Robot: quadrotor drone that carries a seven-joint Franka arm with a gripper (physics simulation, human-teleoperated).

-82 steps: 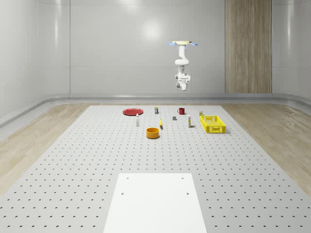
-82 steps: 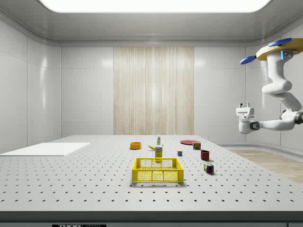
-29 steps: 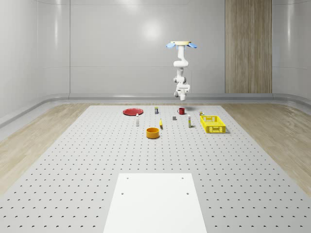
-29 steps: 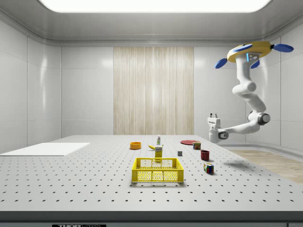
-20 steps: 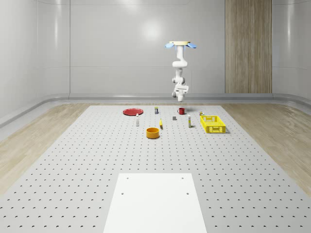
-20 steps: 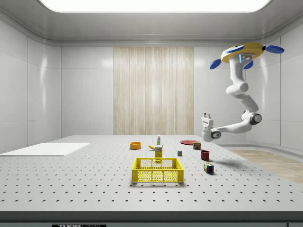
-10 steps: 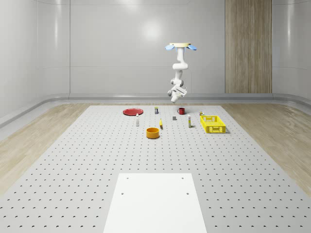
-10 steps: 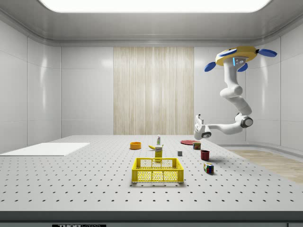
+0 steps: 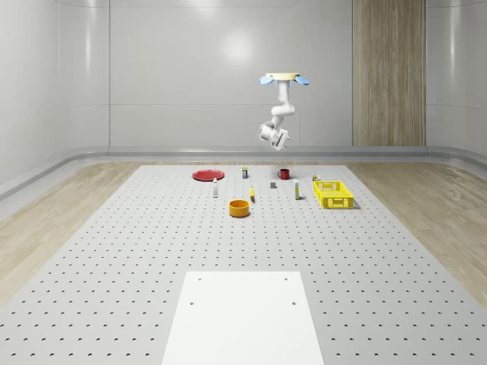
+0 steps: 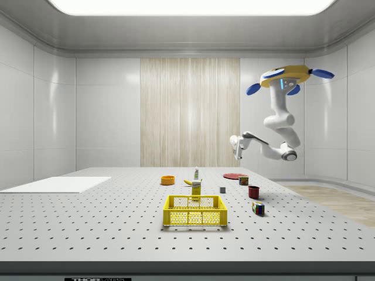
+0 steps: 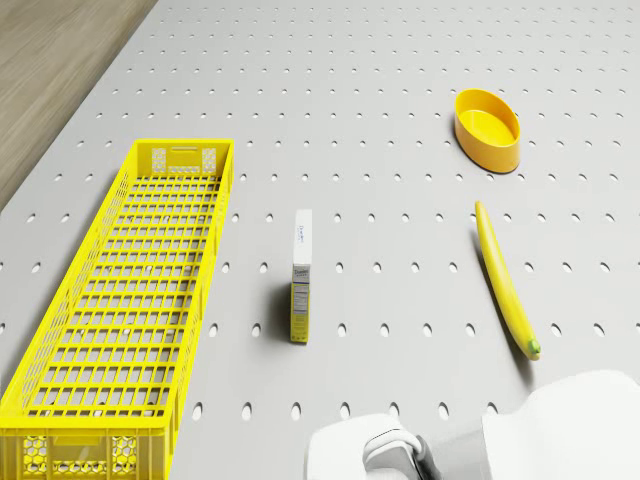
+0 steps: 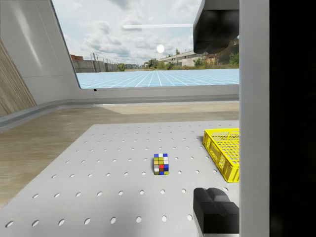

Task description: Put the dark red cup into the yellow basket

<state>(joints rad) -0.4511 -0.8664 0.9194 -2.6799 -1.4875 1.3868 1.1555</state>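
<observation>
While the drone (image 10: 285,77) hovers above the dark red cup (image 10: 254,191), its gripper (image 10: 236,146), fingers' state indiscernible, hangs at the cup's eleven o'clock.

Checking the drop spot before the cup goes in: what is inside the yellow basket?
Nothing shows inside the yellow basket: the drone view looks down on its bare mesh floor. The near end runs out of frame, so that corner cannot be checked.
</observation>
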